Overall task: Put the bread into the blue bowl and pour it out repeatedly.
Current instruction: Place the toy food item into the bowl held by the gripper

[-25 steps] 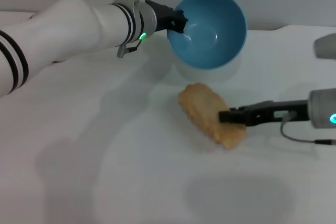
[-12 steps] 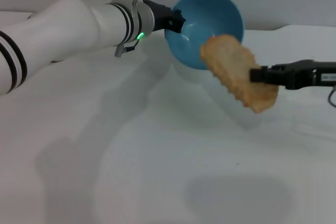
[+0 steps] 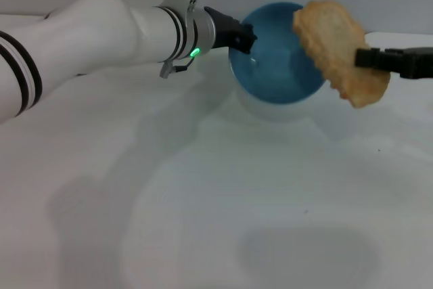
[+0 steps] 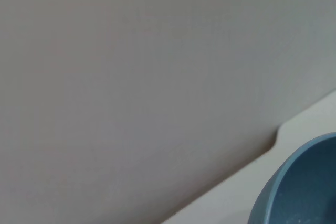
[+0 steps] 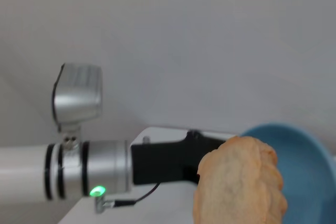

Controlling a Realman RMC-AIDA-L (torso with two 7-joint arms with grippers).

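White tabletop fills the head view, with a pale grey wall behind it; the left gripper reaches in from the left and is clamped on the near-left rim of the blue bowl; the bowl is tipped, its opening facing the camera and slightly upward, its lower edge at or just above the table; the right gripper enters from the right edge, closed on the bread; the bread hangs in the air, tilted, overlapping the bowl's right rim in this view and clear of the table; a green indicator lamp glows on the left wrist.

Left wrist view: mostly grey wall; the table's far edge and a portion of the blue bowl appear in one corner; the arm's own fingers are not visible.

Right wrist view: the bread sits in the foreground, its ridged edge visible; the blue bowl lies behind it; the left gripper and its silver wrist extend toward the bowl's rim; a grey box-shaped unit is mounted above that wrist.
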